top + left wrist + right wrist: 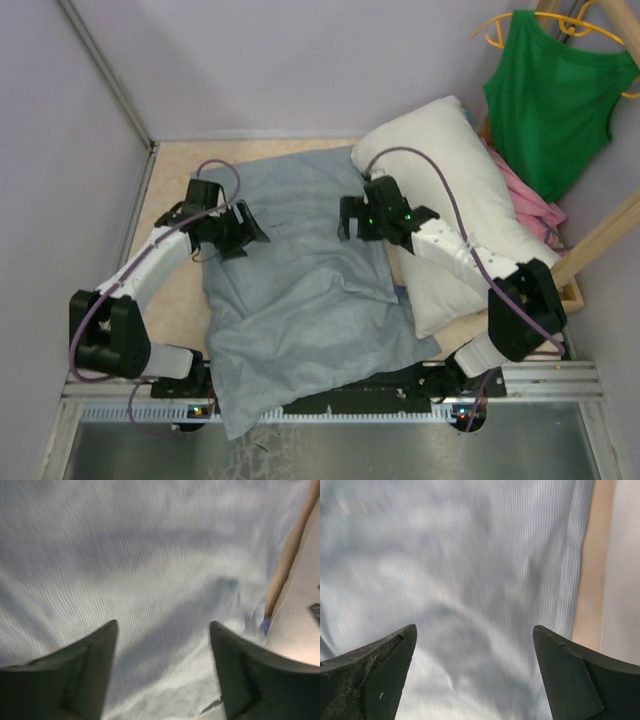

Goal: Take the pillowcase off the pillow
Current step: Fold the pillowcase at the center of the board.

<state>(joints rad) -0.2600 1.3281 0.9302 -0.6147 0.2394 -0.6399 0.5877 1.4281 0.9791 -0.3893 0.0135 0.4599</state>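
The tan surface [170, 170] is mostly covered by the pillowcase [300, 320], whose near corner hangs over the near edge; the right arm hides part of the white pillow [440, 160] along the right edge. Both arms bend inward. The left hand [250, 232] and right hand [346, 218] hover over the cloth, fingers apart, holding nothing

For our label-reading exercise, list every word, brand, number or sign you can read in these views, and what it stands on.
No text is readable. The pale grey-blue cloth pillowcase, the plump white pillow and the green sleeveless tank top show no legible words, labels or numbers in any view.
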